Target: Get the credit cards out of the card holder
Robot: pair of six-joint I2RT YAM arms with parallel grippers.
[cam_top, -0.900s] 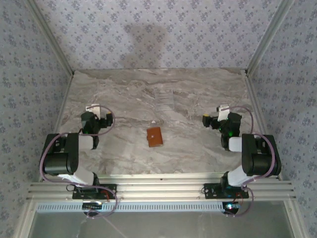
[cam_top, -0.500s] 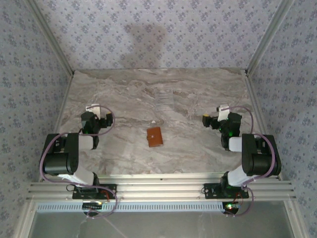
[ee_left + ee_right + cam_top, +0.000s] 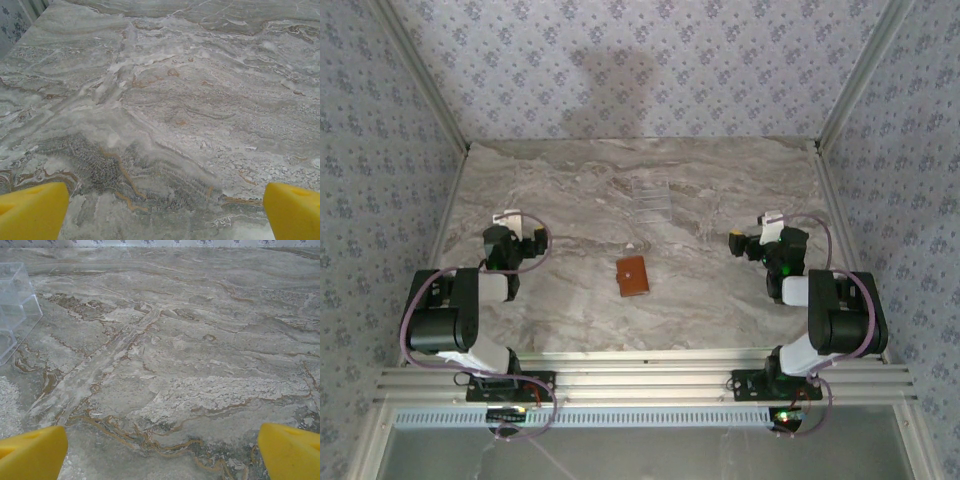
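The card holder [image 3: 632,276], a small brown wallet, lies closed and flat on the marble table, near the middle towards the front. The credit cards are hidden from view. My left gripper [image 3: 517,243] hovers above the table at the left, well apart from the wallet. Its yellow fingertips [image 3: 32,210] stand wide apart over bare marble, so the left gripper [image 3: 165,212] is open and empty. My right gripper [image 3: 752,242] sits at the right, also clear of the wallet. In its wrist view the right gripper [image 3: 162,450] is open, yellow fingertips [image 3: 290,450] far apart, nothing between them.
A clear plastic tray [image 3: 651,201] stands behind the wallet towards the back; the same tray [image 3: 14,307] shows at the left edge of the right wrist view. Patterned walls close in the table on three sides.
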